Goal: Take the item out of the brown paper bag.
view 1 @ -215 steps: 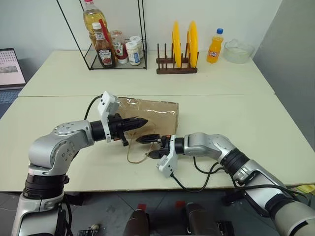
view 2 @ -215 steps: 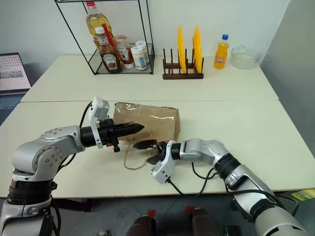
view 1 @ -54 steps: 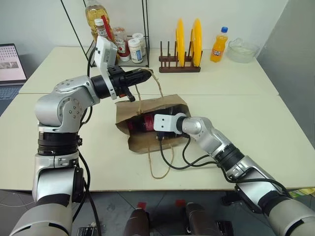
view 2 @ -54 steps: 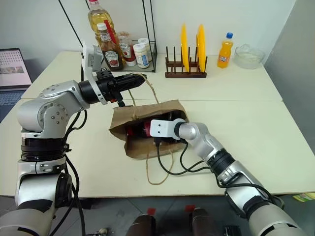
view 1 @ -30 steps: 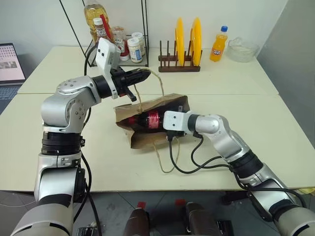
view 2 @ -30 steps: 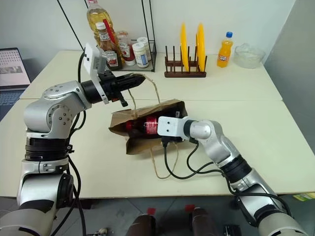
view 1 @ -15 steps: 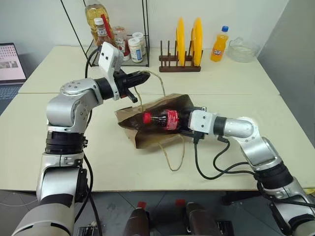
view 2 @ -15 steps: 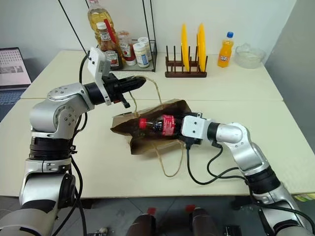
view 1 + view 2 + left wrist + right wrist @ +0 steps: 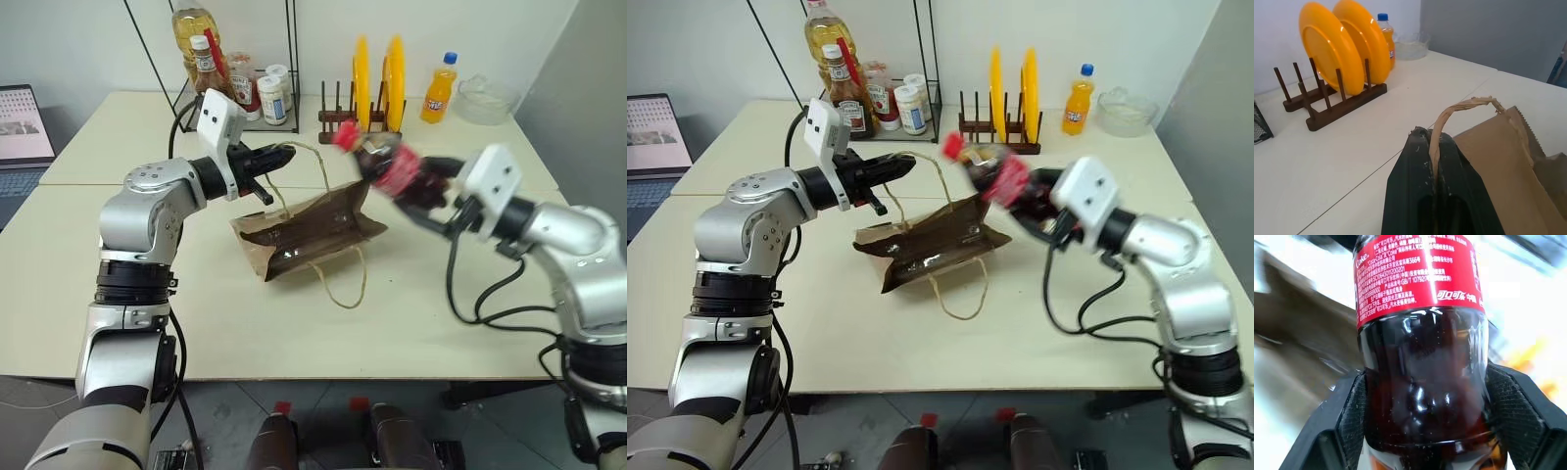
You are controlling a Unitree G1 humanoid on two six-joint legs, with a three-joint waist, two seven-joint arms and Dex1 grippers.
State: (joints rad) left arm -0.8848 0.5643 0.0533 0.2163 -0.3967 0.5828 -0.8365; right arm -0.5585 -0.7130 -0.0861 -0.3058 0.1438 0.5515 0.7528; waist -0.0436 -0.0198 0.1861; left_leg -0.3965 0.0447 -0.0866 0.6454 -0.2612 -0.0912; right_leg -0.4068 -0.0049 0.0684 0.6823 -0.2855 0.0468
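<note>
Right gripper: seen from the head camera, it is clamped on the base of the cola bottle, held in the air above the desk, clear of the bag and tilted with its red cap toward the far edge.
Left gripper: fingers pressed together on one twisted-paper handle, lifted above the desk's middle seam.
Brown paper bag: lying on its side near the middle of the near desk, mouth facing the left edge, raised on the side of the pinched handle; its second handle trails loose toward the near edge.
Far desk: a wire rack with an oil bottle, a ketchup bottle and small jars near the far left; a wooden rack of yellow plates at the middle of the far edge; an orange soda bottle and a glass bowl toward the far right corner.
Left edge: a laptop stands open.
Left wrist view: the black fingers are shut on the tan handle, which arcs over to the bag's serrated rim; the plate rack sits beyond.
Right wrist view: both fingers grip the dark lower body of the cola bottle, red label above them.
</note>
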